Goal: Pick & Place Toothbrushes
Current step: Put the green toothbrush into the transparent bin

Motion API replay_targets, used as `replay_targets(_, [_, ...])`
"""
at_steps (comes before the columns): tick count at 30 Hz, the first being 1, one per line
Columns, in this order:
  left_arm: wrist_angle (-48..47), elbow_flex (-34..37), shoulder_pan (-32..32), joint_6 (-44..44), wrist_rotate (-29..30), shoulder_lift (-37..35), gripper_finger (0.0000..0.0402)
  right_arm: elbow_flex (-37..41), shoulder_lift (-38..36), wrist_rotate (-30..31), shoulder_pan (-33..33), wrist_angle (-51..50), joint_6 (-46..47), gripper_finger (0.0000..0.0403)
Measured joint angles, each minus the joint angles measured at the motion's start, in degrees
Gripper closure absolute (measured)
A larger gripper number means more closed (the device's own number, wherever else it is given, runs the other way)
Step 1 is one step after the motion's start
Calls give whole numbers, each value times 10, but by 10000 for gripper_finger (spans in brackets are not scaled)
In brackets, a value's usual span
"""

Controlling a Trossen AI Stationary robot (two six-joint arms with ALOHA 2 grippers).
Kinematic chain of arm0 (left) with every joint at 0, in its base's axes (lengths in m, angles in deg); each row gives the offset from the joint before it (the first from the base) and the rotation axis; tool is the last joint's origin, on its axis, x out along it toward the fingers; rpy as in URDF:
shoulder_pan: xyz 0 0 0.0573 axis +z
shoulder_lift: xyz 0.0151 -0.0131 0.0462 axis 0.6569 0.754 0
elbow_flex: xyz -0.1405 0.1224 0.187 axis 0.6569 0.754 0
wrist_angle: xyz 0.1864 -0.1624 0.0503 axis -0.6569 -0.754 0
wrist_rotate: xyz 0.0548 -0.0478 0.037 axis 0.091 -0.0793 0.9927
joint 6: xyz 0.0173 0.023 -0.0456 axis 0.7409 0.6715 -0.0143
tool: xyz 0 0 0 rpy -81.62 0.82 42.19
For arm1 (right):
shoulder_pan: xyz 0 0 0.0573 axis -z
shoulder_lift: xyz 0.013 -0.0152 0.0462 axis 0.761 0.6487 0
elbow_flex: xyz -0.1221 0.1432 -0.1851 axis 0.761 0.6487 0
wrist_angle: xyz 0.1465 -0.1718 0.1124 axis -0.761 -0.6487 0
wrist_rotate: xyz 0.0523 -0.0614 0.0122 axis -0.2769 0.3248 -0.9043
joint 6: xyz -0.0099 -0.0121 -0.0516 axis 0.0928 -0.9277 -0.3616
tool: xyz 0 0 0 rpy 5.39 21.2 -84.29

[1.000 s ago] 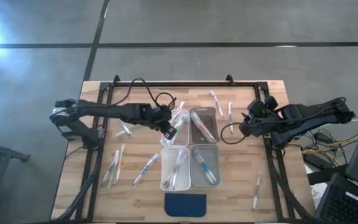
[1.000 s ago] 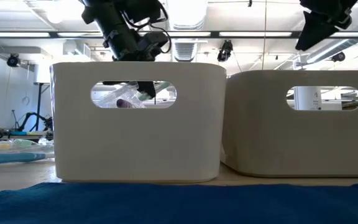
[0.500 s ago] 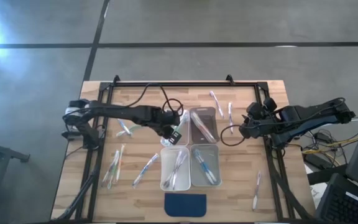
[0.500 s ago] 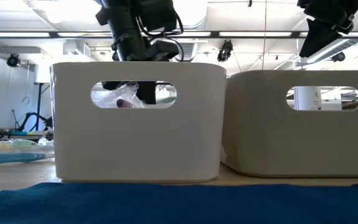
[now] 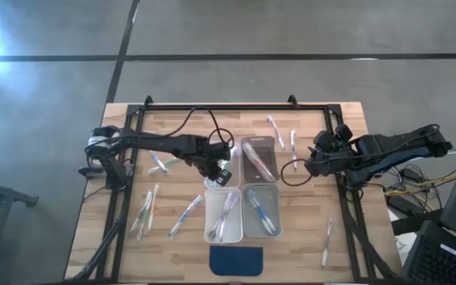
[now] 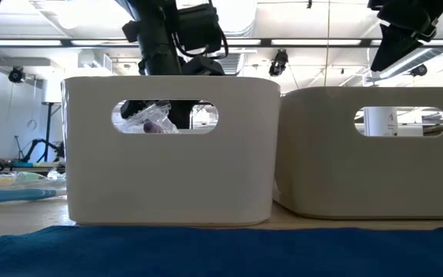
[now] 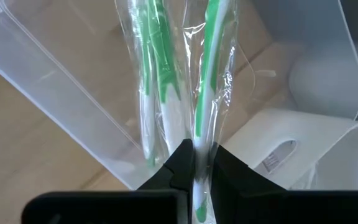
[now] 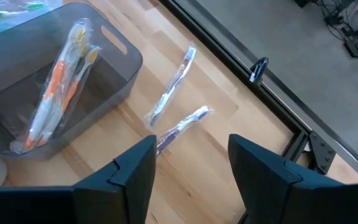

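- Left end effector [image 7: 194,163] clamped tight on a wrapped green toothbrush [image 7: 211,81], gripped low on the handle so the brush head points forward and down into the bin.
- Hanging over the far-left clear bin [image 5: 222,162], just above its rim; probably lined up lengthwise so the brush drops flat inside rather than bridging the walls.
- Second green toothbrush [image 7: 155,74] already lying in that bin, right beside the held one — looks like a sort by colour.
- Right end effector [image 8: 189,165] about half open, holding nothing, parked over the counter [image 5: 307,237] near the far-right grey bin [image 8: 61,93].
- Below and ahead of it, two blue-purple toothbrushes [image 8: 176,84] on bare wood, well placed for a straight descent; likely its next targets.
- Orange toothbrushes [image 8: 58,93] bagged together inside the grey bin.
- Near-left bin [image 5: 222,215] and near-right bin [image 5: 261,212] each carrying a few brushes, the latter blue-toned.
- Plenty left loose: a cluster of toothbrushes on the left side [image 5: 147,212], one more beside them [image 5: 186,215], another near the right edge [image 5: 327,241].
- Dark blue pad [image 5: 237,260] at the near edge, untouched.
- In the way: bin walls packed close together, so a sloppy release could tip the brush into the neighbouring bin; crinkly wrapper may also cling to the pads.
- Low view mostly blocked by two bin walls [image 6: 168,154]; left arm seen through the handle slot.
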Motion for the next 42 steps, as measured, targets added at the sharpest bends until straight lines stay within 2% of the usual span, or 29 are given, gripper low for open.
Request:
replay_targets(6, [0, 0, 14, 3, -4, 0, 373, 0, 0, 0, 0, 0, 0, 200])
replay_targets(14, [0, 0, 23, 15, -7, 0, 373, 0, 0, 0, 0, 0, -2, 220])
replay_targets(20, [-4, 0, 25, 28, -17, 29, 373, 0, 0, 2, 0, 0, -4, 232])
replay_targets(28, [11, 0, 33, 43, -35, 67, 370, 11, -1, 2, 0, 0, -4, 215])
replay_targets(38, [15, -6, 42, 48, -37, 68, 302, 25, 0, 1, 0, 0, -4, 200])
replay_targets(42, [15, -18, 42, 52, -62, 67, 267, 25, 0, 1, 0, 0, -4, 206])
